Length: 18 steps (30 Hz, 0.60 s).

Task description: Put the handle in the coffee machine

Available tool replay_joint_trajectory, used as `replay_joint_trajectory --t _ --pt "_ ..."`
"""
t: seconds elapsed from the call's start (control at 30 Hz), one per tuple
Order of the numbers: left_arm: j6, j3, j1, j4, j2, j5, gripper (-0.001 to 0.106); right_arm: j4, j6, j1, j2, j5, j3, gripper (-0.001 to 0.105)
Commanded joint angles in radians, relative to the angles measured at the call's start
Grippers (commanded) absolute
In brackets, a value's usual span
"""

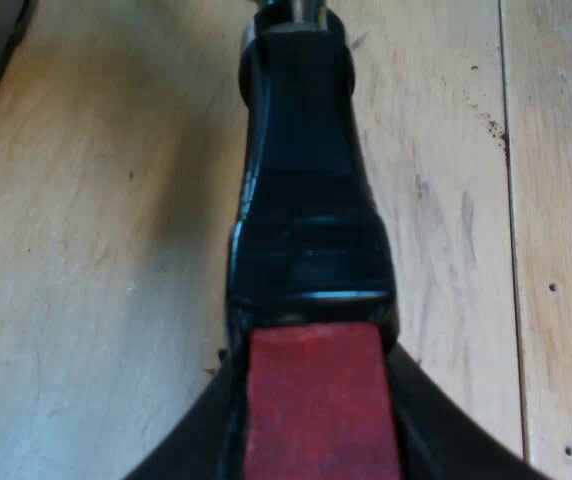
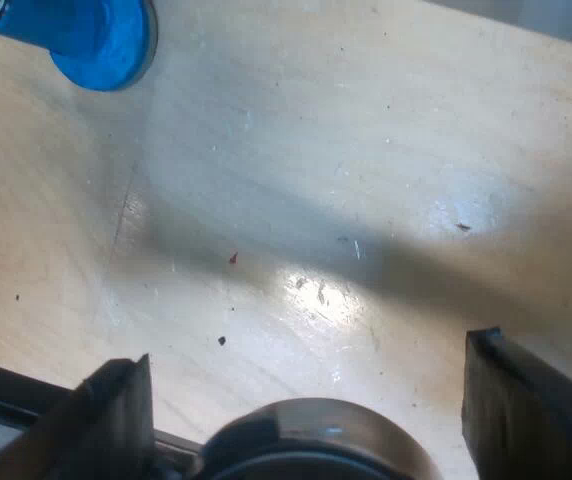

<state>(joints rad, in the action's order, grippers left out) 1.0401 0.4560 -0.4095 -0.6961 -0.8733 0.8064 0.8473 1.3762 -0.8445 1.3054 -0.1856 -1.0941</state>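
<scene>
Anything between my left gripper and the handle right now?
Nothing visible. The left gripper is closed on the handle, its fingers pressed against both sides of the red end, over the wooden table.

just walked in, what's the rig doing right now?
The left gripper is shut on the holder's dark handle at its red end, with the wooden table beneath. The right gripper hangs open over the table, holding nothing, with the blue tamper nearby. The handle is not yet in the machine.
</scene>
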Motion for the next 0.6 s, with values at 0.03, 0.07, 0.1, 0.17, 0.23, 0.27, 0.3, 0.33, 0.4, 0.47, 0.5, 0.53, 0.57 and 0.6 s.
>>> replay_joint_trajectory --t 0.03,0.07,0.1,0.17,0.23,0.27,0.3,0.33,0.4,0.47,0.5,0.53,0.57,0.6 --pt "-0.006 0.007 -0.006 0.020 0.003 0.053 0.000 -0.006 0.019 0.002 -0.022 0.008 -0.008 0.065" --pt "-0.006 0.007 -0.006 0.020 0.003 0.053 0.000 -0.006 0.019 0.002 -0.025 0.013 -0.008 0.065" --pt "-0.006 0.007 -0.006 0.020 0.003 0.053 0.000 -0.006 0.019 0.002 -0.030 0.026 -0.008 0.065" --pt "-0.006 0.007 -0.006 0.020 0.003 0.053 0.000 -0.004 0.023 0.002 -0.038 0.041 -0.008 0.065" --pt "-0.006 0.007 -0.006 0.018 0.003 0.048 0.000 -0.004 0.026 0.002 -0.045 0.053 -0.008 0.065" --pt "-0.006 0.007 -0.006 0.018 0.003 0.048 0.000 -0.004 0.026 0.002 -0.046 0.055 -0.008 0.065" --pt "0.001 0.007 -0.006 0.013 0.003 0.042 0.000 -0.004 0.028 0.002 -0.051 0.063 -0.008 0.065" --pt "0.025 0.007 -0.006 0.007 0.003 0.043 0.000 -0.004 0.040 0.002 -0.092 0.121 -0.008 0.065" --pt "0.038 0.007 -0.006 -0.004 0.006 0.043 0.000 -0.004 0.040 0.002 -0.116 0.147 -0.008 0.065" --pt "0.037 0.007 -0.006 -0.011 0.009 0.043 0.000 -0.002 0.040 0.002 -0.122 0.161 -0.008 0.065" --pt "0.037 0.007 -0.006 -0.011 0.009 0.043 0.000 -0.002 0.040 0.002 -0.125 0.165 -0.008 0.065" --pt "0.037 0.007 -0.006 -0.017 0.013 0.043 0.000 -0.001 0.040 0.002 -0.139 0.186 -0.008 0.065" --pt "0.037 0.007 -0.002 -0.020 0.023 0.038 0.000 0.000 0.040 0.000 -0.145 0.197 -0.008 0.065" --pt "0.036 0.007 0.000 -0.020 0.025 0.038 0.000 0.003 0.040 0.000 -0.157 0.214 -0.008 0.065"
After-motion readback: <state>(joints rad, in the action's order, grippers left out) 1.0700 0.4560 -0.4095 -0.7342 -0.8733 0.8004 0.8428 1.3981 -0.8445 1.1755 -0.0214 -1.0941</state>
